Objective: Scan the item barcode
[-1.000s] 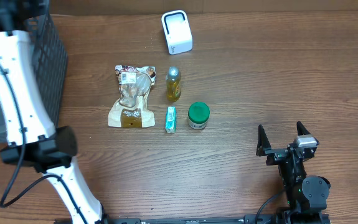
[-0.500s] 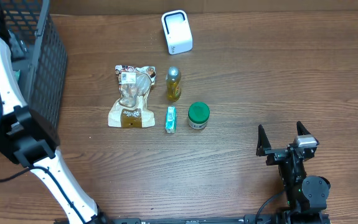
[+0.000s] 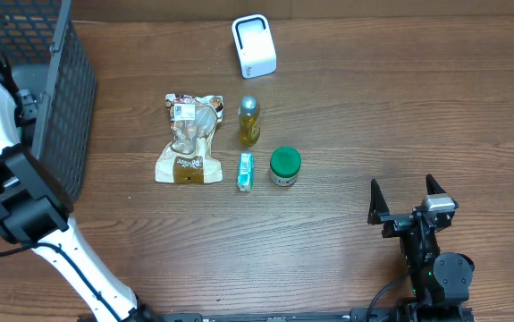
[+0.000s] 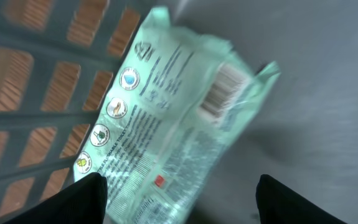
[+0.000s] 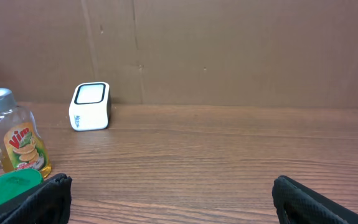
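A pale green packet (image 4: pixel 179 118) with a printed barcode (image 4: pixel 222 93) lies in the basket (image 3: pixel 60 107), filling the left wrist view. My left gripper (image 4: pixel 182 190) hangs over it, jaws apart. The packet's lower end lies between them: the left finger is at its edge, the right finger well clear. In the overhead view the white left arm (image 3: pixel 2 134) reaches into the basket and the gripper itself is visible there. The white scanner (image 3: pixel 254 46) stands at the table's back. My right gripper (image 3: pixel 405 199) rests open and empty at the front right.
On the table lie a snack bag (image 3: pixel 189 139), a yellow bottle (image 3: pixel 249 121), a green-lidded jar (image 3: pixel 284 165) and a small green box (image 3: pixel 245 171). The right wrist view shows the scanner (image 5: pixel 90 106), bottle (image 5: pixel 18 140) and a cardboard wall behind.
The left arm has moved down and toward the front, deeper into the basket. The right arm and the items on the table have not moved.
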Controlling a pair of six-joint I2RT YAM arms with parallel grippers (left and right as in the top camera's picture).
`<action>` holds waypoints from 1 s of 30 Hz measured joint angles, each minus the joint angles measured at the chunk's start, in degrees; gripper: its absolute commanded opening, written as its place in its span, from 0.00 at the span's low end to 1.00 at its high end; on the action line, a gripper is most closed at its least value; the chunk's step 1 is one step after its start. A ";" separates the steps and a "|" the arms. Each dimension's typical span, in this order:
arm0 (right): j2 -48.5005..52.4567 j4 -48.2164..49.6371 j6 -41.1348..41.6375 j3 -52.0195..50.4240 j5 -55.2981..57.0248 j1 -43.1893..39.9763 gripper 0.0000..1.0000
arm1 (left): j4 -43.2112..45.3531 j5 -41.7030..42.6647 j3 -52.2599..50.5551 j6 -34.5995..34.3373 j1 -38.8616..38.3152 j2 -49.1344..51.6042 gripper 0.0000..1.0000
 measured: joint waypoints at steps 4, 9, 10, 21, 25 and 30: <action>0.00 -0.02 -0.02 0.00 0.02 0.00 1.00 | 2.75 3.72 -3.06 1.81 2.27 0.00 0.67; 0.00 0.00 -0.02 0.00 0.04 0.00 1.00 | 4.79 5.57 -4.63 3.58 3.76 -0.17 0.49; 0.00 -0.02 -0.02 0.00 0.02 0.00 1.00 | 4.87 5.51 -4.79 3.82 3.89 -0.24 0.43; 0.00 -0.04 0.02 0.00 0.02 0.00 1.00 | 4.85 7.98 -4.90 3.67 4.02 -1.31 0.04; 0.00 -0.02 -0.02 0.00 0.02 0.00 1.00 | 3.82 9.22 -5.14 1.51 3.67 -2.62 0.04; 0.00 -0.02 0.00 0.00 0.02 0.00 1.00 | 3.91 10.93 -6.14 -2.49 2.36 -8.00 0.04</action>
